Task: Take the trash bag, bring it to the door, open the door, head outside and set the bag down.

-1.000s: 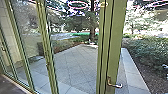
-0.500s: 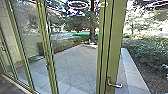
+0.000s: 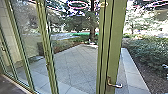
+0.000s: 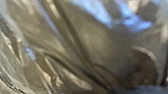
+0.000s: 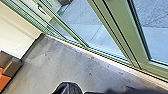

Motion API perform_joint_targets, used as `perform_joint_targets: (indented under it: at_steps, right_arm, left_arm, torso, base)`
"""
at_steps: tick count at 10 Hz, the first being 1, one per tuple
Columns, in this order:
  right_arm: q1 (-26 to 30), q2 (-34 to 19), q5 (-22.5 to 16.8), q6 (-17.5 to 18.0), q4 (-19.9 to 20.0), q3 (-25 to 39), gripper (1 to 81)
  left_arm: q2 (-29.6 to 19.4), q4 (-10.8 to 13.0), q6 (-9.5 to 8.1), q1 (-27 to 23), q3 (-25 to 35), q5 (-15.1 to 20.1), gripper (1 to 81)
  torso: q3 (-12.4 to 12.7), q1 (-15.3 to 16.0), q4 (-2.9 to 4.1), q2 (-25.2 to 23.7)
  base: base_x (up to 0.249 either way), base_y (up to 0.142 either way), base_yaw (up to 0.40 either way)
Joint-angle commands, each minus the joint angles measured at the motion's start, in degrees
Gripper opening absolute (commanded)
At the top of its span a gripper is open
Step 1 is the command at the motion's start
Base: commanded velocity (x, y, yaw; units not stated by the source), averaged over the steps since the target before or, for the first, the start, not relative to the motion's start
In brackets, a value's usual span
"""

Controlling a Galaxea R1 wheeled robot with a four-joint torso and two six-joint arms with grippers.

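Shiny, creased plastic, see-through in places, lies very close in the left wrist view; it looks like the trash bag (image 4: 100, 47). What holds it cannot be made out. The green-framed glass door (image 3: 117, 45) stands at the right of the head view, with a metal lever handle (image 3: 115, 85) low on its frame. In the right wrist view the lower part of the door frame (image 5: 140, 50) meets the sill. A dark shape (image 5: 69, 88) pokes in at that picture's edge; whether it is part of the robot cannot be told.
More glass panels with green posts (image 3: 46, 50) run to the left. Beyond the glass lie a paved yard (image 3: 75, 65), a tree (image 3: 92, 30) and bushes (image 3: 147, 52). Indoors there is grey floor (image 5: 55, 62), with brown and orange boxes (image 5: 12, 67) by the wall.
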Motion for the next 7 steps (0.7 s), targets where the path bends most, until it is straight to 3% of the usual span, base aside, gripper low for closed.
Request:
perform_joint_targets:
  at_steps: [1,5,7]
  right_arm:
    - [13.87,-5.83,-8.91,0.36,9.25,4.91,81.1]
    - [31.09,-8.03,-20.09,0.97,19.46,4.47,81.1]
    - [36.28,-7.67,-23.52,5.43,20.61,2.01,81.1]
  left_arm:
    - [-0.63,0.36,0.35,-3.25,0.48,2.81,1.0]
    - [-1.17,0.18,0.35,-3.17,0.48,2.72,1.0]
    - [-1.17,0.09,0.35,-3.17,0.48,2.72,1.0]
  torso:
    - [0.0,0.0,0.0,0.0]
    - [0.0,0.0,0.0,0.0]
    - [0.0,0.0,0.0,0.0]
  base:
    - [0.0,0.0,0.0]
    - [0.0,0.0,0.0]
    - [0.0,0.0,0.0]
